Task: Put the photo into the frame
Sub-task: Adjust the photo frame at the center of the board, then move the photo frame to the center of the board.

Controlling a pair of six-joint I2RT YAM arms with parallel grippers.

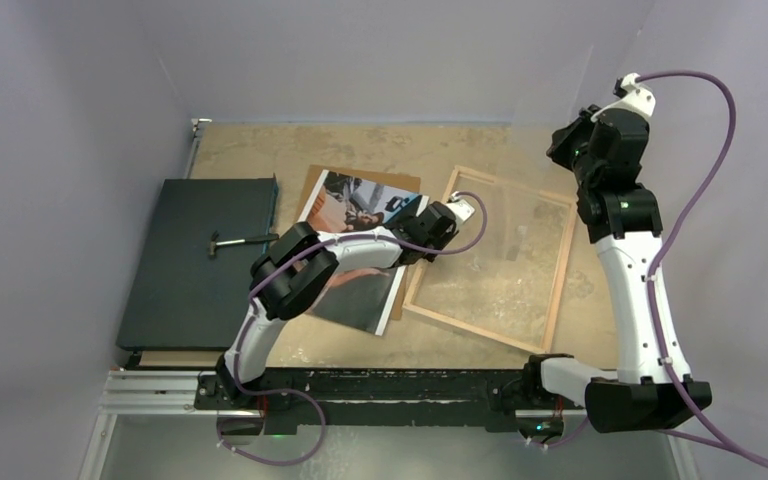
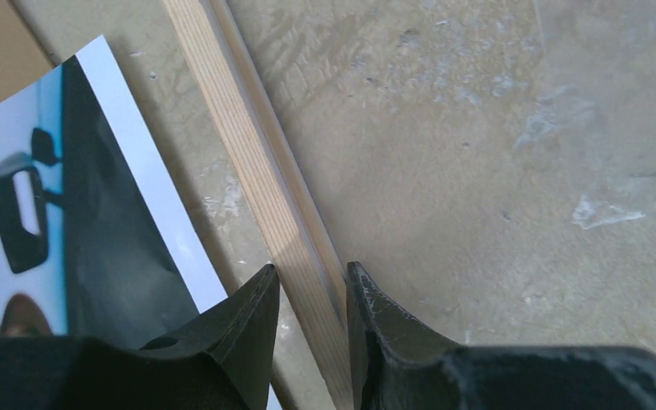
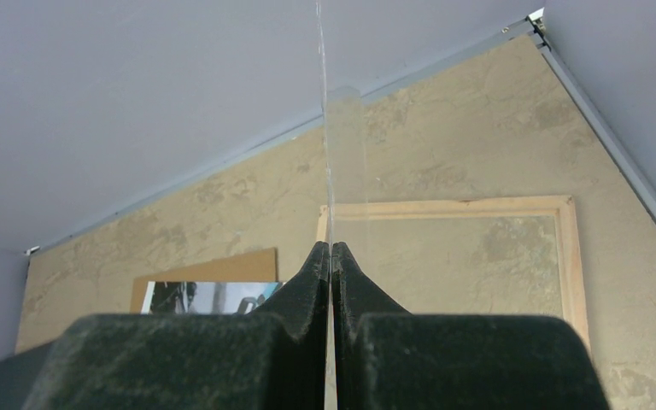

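The frame (image 1: 560, 270) lies back-up at centre right of the table, its light wood rail (image 2: 248, 145) running up the left wrist view. My left gripper (image 1: 428, 245) (image 2: 310, 272) straddles the frame's left rail near its middle, with both fingers closed against the wood. The photo (image 1: 355, 205) (image 2: 94, 239) lies just left of that rail on the brown backing board (image 1: 315, 180), its white strip facing the frame. My right gripper (image 1: 563, 147) (image 3: 331, 246) is raised at the far right, shut on the clear pane (image 3: 325, 128), which shows edge-on as a thin line.
A plain dark flat board (image 1: 200, 260) lies at the left with a small hammer-like tool (image 1: 240, 242) on it. Grey walls close in the back and both sides. A black and metal mounting rail (image 1: 360, 385) runs along the near edge.
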